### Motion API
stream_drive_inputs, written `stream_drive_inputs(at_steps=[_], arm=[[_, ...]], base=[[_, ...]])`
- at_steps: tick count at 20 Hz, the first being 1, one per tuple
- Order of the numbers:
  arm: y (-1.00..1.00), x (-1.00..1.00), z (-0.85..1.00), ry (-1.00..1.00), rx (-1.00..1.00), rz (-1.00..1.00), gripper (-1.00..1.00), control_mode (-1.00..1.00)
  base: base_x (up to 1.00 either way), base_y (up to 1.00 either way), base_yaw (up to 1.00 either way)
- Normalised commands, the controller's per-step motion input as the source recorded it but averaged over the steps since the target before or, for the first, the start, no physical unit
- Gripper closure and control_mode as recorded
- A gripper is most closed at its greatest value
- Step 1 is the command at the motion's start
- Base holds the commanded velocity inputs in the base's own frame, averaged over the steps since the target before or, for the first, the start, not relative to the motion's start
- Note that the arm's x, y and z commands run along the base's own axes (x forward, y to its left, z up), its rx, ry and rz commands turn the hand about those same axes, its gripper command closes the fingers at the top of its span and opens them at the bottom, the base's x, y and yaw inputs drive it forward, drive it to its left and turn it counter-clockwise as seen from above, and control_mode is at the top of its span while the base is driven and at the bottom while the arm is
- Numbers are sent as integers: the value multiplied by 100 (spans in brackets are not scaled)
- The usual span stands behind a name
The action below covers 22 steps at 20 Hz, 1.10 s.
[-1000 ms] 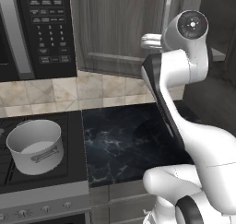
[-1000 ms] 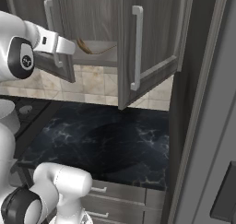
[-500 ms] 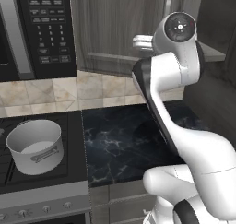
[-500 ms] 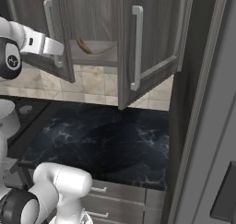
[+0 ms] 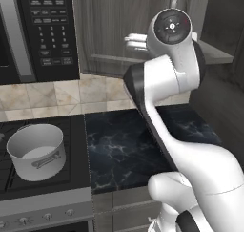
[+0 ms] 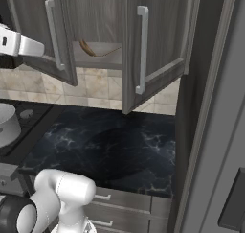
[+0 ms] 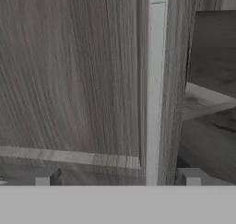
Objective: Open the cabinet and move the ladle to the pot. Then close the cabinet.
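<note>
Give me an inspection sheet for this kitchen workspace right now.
Surface: dark marbled countertop, nothing on it.
Job's things: cabinet with both doors swung open; ladle lying on its lower shelf; pot standing on the stove, nothing in it.
Clutter: nothing seen.
Grippers: gripper open, its fingertips short of the left door's bar handle, not clamped.
Cables: nothing seen.
Surroundings: black microwave above the stove, tiled wall, drawer fronts under the countertop.
</note>
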Motion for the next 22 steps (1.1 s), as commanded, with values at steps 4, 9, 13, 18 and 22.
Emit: stream_drive_inputs(at_steps=[4, 9, 13, 18, 22], arm=[[-18, -25, 4, 1, 12, 0, -100, -100], [-39, 0, 0, 0, 22, 1, -100, -100], [-46, 0, -2, -2, 25, 0, -100, -100], [-45, 0, 0, -8, 24, 0, -100, -100], [-44, 0, -4, -13, 23, 0, -100, -100]], base=[[0, 0, 0], [0, 0, 0], [0, 0, 0], [0, 0, 0], [0, 0, 0]])
